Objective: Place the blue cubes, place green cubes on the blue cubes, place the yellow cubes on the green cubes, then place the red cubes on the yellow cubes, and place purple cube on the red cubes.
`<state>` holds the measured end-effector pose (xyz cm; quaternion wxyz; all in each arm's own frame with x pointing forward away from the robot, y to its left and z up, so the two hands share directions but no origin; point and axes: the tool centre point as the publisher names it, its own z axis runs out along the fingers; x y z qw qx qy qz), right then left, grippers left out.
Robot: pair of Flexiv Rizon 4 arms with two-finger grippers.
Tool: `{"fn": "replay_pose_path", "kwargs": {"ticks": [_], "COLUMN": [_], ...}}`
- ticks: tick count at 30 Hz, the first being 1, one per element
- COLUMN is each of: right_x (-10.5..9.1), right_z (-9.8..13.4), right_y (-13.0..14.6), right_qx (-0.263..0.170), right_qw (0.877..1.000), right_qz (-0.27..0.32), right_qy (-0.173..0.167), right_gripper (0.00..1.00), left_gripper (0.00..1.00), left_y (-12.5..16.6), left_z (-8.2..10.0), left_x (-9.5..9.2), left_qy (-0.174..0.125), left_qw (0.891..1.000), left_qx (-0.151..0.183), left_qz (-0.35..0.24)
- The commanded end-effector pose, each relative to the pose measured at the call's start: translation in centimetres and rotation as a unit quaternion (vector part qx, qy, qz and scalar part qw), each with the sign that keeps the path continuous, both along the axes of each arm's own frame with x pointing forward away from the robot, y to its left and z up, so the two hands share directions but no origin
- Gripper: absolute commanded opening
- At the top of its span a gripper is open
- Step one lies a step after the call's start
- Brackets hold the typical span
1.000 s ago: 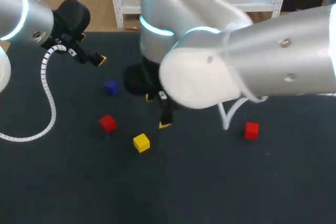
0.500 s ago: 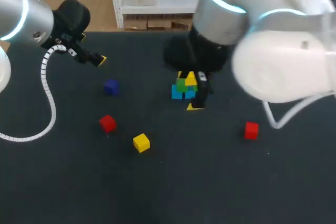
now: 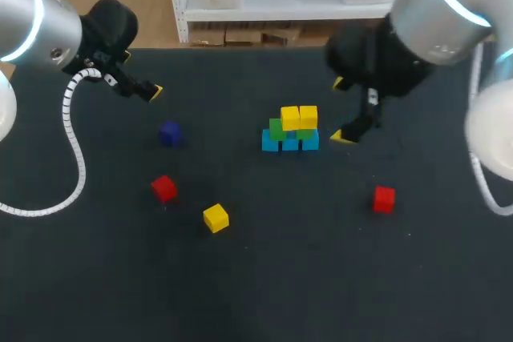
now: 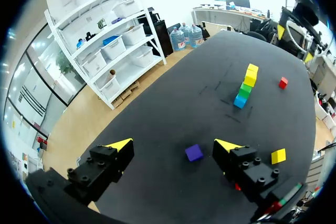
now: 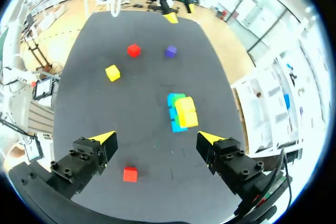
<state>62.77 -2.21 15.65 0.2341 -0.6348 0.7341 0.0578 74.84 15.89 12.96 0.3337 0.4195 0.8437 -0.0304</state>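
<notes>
Dark surface [image 3: 321, 278], half-built stack [image 3: 290, 129].
Left gripper [image 3: 142, 74] and right gripper [image 3: 341, 110] spread, empty; the right, raised, is moving away from the stack.

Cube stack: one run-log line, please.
stack: blue, green, yellow | loose: red cubes, yellow cube, purple cube | left gripper open | right gripper open

Table [image 3: 264, 286]: plain black. Blue cubes [image 3: 272, 142]: light cyan-blue. Green cubes [image 3: 277, 128]: mid green. Stacked yellow cubes [image 3: 290, 118] & loose yellow cube [image 3: 216, 218]: same bright yellow. Left-side red cube [image 3: 163, 188], right-side red cube [image 3: 384, 199]: strong red. Purple cube [image 3: 169, 133]: dark blue-violet. Left gripper [image 4: 174, 145], right gripper [image 5: 157, 138]: black w/ yellow tips. Left arm [image 3: 32, 26], right arm [image 3: 441, 6]: silver-grey, pale blue lit rings. Cable [image 3: 74, 142]: white, ribbed.
</notes>
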Motion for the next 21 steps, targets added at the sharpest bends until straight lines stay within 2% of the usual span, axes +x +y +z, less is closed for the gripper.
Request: {"fn": "replay_pose_path", "kwargs": {"ticks": [1,13,21], "right_x": [-0.3,0.6,1.0], "right_z": [0.0,-0.7,-0.9], "right_y": [-2.4,-7.2,-9.3], "right_qx": [0.026,0.061,0.066], "right_qw": [0.995,0.979,0.973], "right_qz": [-0.057,-0.161,-0.191], "right_qy": [-0.080,-0.112,-0.113], "right_gripper": [1.00,1.00,1.00], "left_gripper": [1.00,1.00,1.00], "left_y": [0.3,0.3,0.3], "left_z": [0.0,0.0,0.0], "left_x": [0.0,0.0,0.0], "left_qy": [0.000,0.000,0.000], "left_qw": [1.000,1.000,1.000], "left_qx": [-0.003,-0.003,-0.003], "left_qz": [-0.005,-0.005,-0.005]}}
